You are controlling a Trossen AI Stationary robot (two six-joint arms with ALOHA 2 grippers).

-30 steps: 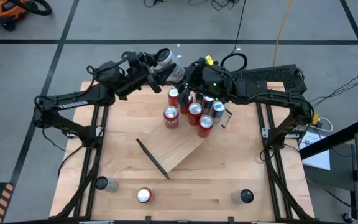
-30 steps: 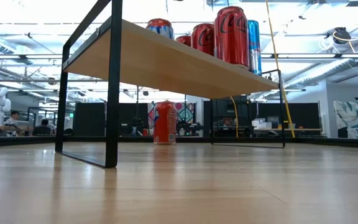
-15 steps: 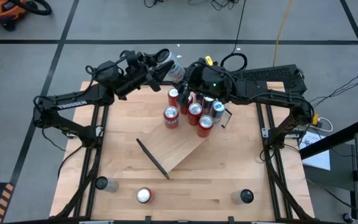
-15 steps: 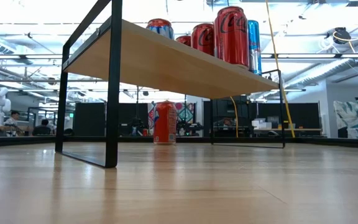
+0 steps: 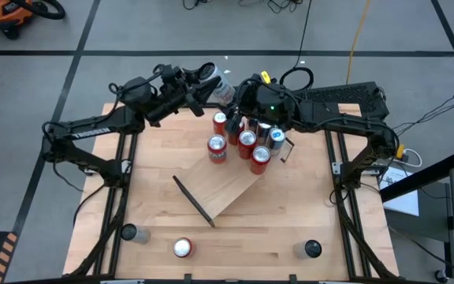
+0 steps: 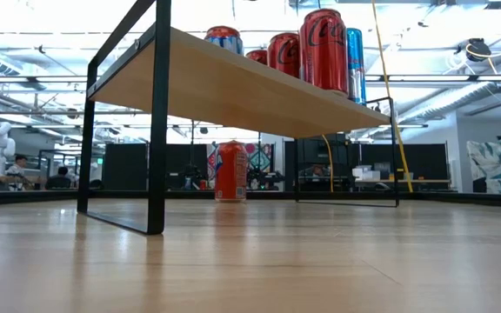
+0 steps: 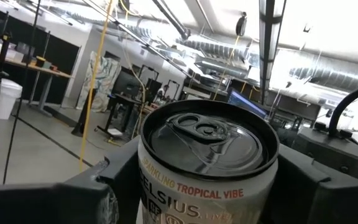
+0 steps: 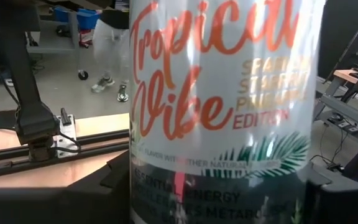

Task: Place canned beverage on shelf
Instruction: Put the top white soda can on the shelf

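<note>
Closing: left gripper [image 5: 203, 79] fingers narrower than a sec ago, now flanking white can [image 5: 213, 82] between them; right gripper [image 5: 231, 93] pinching same can. Handover w/ can off shelf [image 5: 227, 189], not yet placed.

The white can [image 8: 222, 118] fills the right wrist view, its top and base cut off.

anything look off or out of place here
The shelf sits skewed across the table, not square with its edges. Its cans crowd one end. A white can is held tipped between the left gripper and right gripper, above the table's far edge.
</note>
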